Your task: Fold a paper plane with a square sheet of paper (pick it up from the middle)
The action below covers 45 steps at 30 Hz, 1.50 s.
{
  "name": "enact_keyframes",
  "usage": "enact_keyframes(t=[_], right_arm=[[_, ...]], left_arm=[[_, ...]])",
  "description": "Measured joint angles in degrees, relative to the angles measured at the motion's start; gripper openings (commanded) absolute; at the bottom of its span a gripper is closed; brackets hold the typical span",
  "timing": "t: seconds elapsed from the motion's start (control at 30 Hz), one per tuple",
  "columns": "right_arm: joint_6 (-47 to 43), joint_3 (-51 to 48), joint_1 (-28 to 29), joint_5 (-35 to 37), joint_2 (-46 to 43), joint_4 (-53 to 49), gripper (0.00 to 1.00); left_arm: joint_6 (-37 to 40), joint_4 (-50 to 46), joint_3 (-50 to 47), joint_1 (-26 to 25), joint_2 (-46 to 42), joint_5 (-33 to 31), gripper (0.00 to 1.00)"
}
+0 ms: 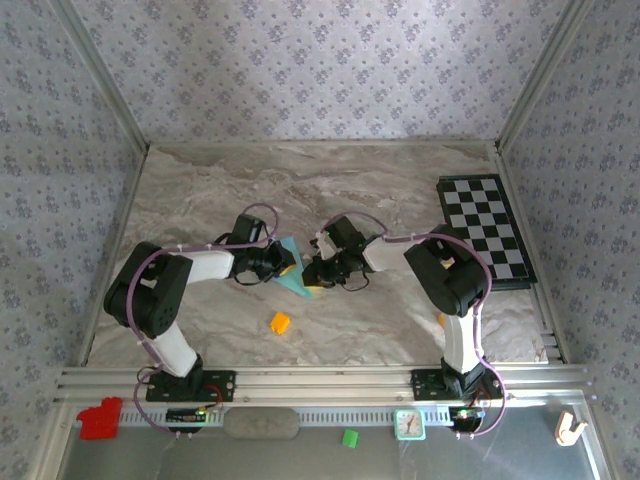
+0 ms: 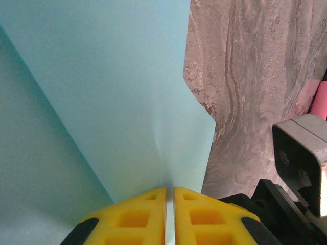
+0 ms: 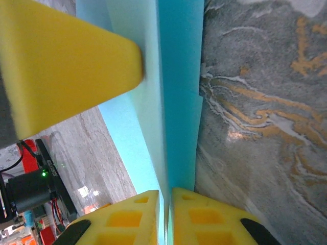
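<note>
Paper teal-blue, plain. Cube orange. Board black-and-white checks. Worktop grey-brown marble veining. Walls lilac-grey floral print. Block red.

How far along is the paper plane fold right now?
Done: the teal paper has been picked up and carries a centre crease, with overlapping layers visible from the right wrist.
In hand: the left gripper and the right gripper each have an edge of it between slightly open fingers.
Left: it is not yet a slim dart, so more folds appear needed.
</note>
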Motion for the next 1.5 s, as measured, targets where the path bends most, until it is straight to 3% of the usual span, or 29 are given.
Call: enact_keyframes(t=[0.4, 1.2, 1.4, 1.5], right_arm=[[-1.3, 0.0, -0.7, 0.0, -2.3, -6.0, 0.20], [-3.3, 1.5, 0.5, -1.2, -0.3, -9.8, 0.10], [-4.7, 3.0, 1.0, 0.0, 0.0, -12.0, 0.11], [-5.4, 3.6, 1.3, 0.7, 0.1, -13.0, 0.17]], left_arm=[[0.1, -0.4, 0.1, 0.0, 0.0, 0.0, 0.12], [0.1, -0.5, 0.1, 0.0, 0.0, 0.0, 0.12], [0.1, -0.6, 0.1, 0.0, 0.0, 0.0, 0.13], [0.1, -0.6, 0.1, 0.0, 0.0, -0.1, 0.13]])
